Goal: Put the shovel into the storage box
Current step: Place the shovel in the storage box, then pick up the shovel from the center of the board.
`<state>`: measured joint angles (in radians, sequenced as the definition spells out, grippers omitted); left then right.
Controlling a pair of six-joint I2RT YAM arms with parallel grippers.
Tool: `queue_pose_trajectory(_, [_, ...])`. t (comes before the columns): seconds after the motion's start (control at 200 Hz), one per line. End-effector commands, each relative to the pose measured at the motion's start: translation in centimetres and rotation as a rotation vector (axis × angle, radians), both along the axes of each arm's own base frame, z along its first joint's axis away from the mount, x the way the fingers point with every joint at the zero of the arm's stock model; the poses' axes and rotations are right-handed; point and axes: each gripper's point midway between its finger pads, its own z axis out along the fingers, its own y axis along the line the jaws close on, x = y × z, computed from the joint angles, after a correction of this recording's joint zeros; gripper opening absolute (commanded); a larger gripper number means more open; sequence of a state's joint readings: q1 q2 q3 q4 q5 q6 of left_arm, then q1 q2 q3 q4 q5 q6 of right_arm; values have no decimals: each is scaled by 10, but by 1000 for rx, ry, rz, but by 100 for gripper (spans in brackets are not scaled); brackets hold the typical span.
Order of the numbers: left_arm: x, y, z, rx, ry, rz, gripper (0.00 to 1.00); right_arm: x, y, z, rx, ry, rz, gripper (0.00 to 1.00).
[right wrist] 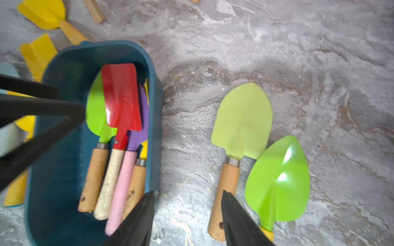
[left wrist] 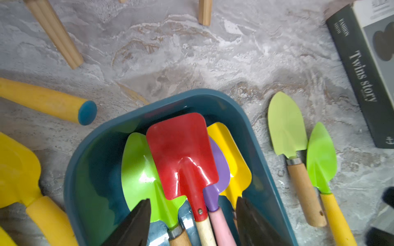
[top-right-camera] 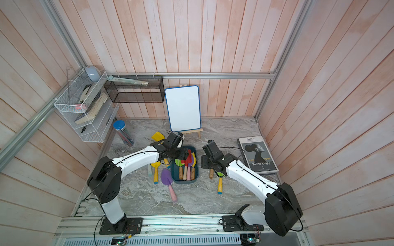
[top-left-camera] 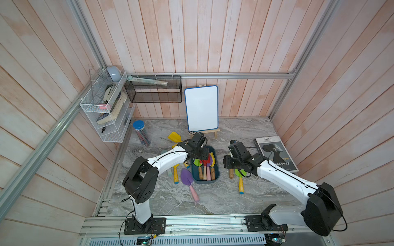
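Note:
The storage box (top-left-camera: pixel 217 170) (top-right-camera: pixel 197 168) is a teal tub at mid-table. A red shovel (top-left-camera: pixel 206 161) (left wrist: pixel 181 155) (right wrist: pixel 121 100) lies in it on top of green, purple and yellow ones. My left gripper (top-left-camera: pixel 203 153) (left wrist: pixel 193 199) hovers over the box, open, its jaws on either side of the handles and holding nothing. My right gripper (top-left-camera: pixel 227 165) (right wrist: pixel 187 191) is open and empty above the table, between the box wall (right wrist: pixel 55 170) and a pale green shovel (right wrist: pixel 243 121). A bright green shovel (right wrist: pixel 279 181) lies beside that one.
A purple shovel (top-left-camera: pixel 187 176) and yellow shovels (top-left-camera: pixel 174 137) lie left of the box. A book (top-left-camera: pixel 276 153) lies at the right, and a whiteboard on an easel (top-left-camera: pixel 201 108) stands behind. A pencil jar (top-left-camera: pixel 141 133), black mesh basket (top-left-camera: pixel 153 89) and white wire rack (top-left-camera: pixel 106 106) are at back left.

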<state>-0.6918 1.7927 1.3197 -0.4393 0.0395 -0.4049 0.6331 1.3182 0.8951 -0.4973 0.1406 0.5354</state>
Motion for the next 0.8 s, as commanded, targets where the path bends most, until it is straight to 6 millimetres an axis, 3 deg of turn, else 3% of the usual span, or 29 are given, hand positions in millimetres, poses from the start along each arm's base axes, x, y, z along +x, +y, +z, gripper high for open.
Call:
queue_pose_trajectory(0.0, [-1,-15,38,-111,-70,-38,72,-15,-22,-27,-80,84,-69,57])
queue_pose_trajectory(0.165, [-7,-22,63,-197,-98,-63,74,-24,-26,-45,-83,130,-95,57])
queue_pose_trajectory(0.305, [-10,-22,73,-220,-106,-72,75,-27,-31,-56,-102,155,-120,57])
queue_pose_trajectory(0.66, [-15,-19,74,-230,-109,-72,76,-30,-32,-88,-124,214,-139,57])
queue_pose_trajectory(0.795, [-16,-17,73,-224,-112,-68,76,-28,-30,-92,-123,215,-141,52])
